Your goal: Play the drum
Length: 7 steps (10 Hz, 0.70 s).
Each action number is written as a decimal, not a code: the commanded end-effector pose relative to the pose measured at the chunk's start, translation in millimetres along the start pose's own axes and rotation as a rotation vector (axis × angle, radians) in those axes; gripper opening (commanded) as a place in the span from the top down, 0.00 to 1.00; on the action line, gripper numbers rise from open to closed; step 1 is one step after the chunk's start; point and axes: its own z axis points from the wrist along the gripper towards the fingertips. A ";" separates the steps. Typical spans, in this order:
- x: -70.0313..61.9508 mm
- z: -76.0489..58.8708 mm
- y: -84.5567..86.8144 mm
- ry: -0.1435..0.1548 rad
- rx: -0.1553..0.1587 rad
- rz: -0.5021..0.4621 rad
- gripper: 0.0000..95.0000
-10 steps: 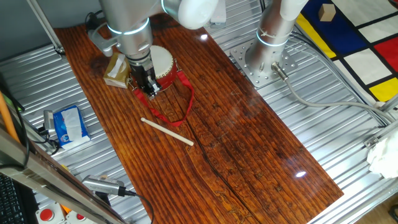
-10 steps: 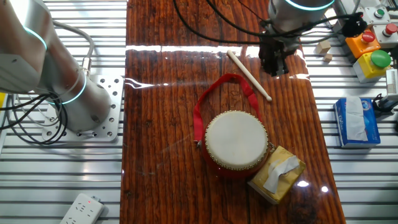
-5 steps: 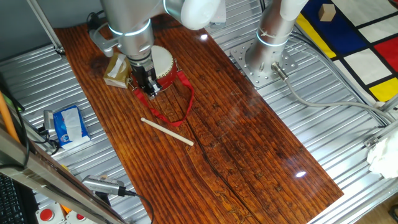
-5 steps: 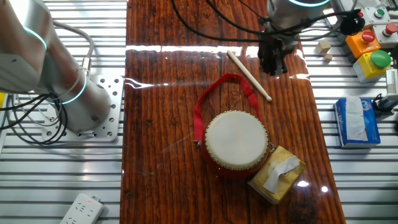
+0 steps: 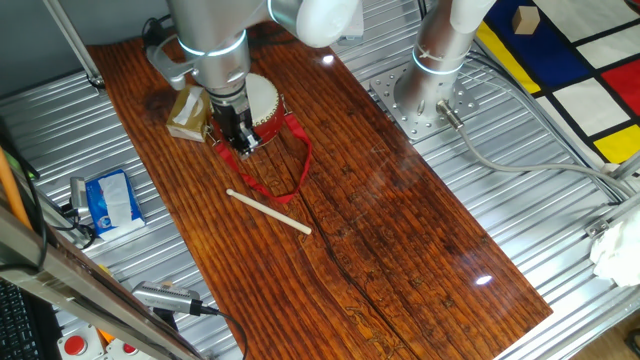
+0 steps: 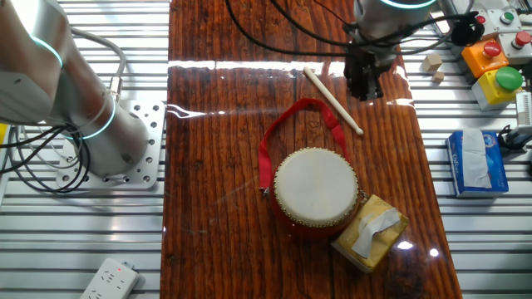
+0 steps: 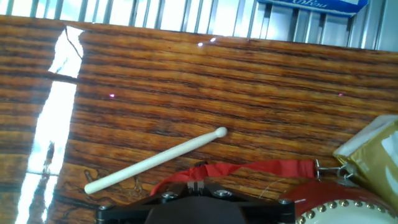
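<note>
The pincer [image 6: 366,90] hangs above the stick [image 6: 332,100], gripping nothing; it is closed. It should straddle the shaft squarely. The drum [image 6: 316,192] sits toward one end of the tabletop [image 6: 216,124].

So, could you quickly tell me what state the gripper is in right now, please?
Gripper: holding nothing, above the table beside the stick; its jaws are closed.

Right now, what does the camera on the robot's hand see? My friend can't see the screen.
A thin wooden stick lies diagonally on a dark wood-grain table. Below it runs the drum's red strap, with the drum at the bottom right beside a tan box.
</note>
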 end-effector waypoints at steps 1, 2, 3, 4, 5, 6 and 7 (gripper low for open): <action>-0.2 -0.3 -0.4 0.010 -0.012 -0.100 1.00; -0.2 -0.3 -0.4 0.029 -0.016 -0.144 1.00; -0.2 -0.3 -0.4 0.031 -0.016 -0.216 1.00; -0.2 -0.3 -0.4 0.034 -0.018 -0.331 1.00; -0.2 -0.3 -0.4 0.039 0.002 -0.427 1.00; -0.2 -0.3 -0.4 0.051 0.039 -0.598 1.00; -0.2 -0.3 -0.4 0.058 0.048 -0.661 1.00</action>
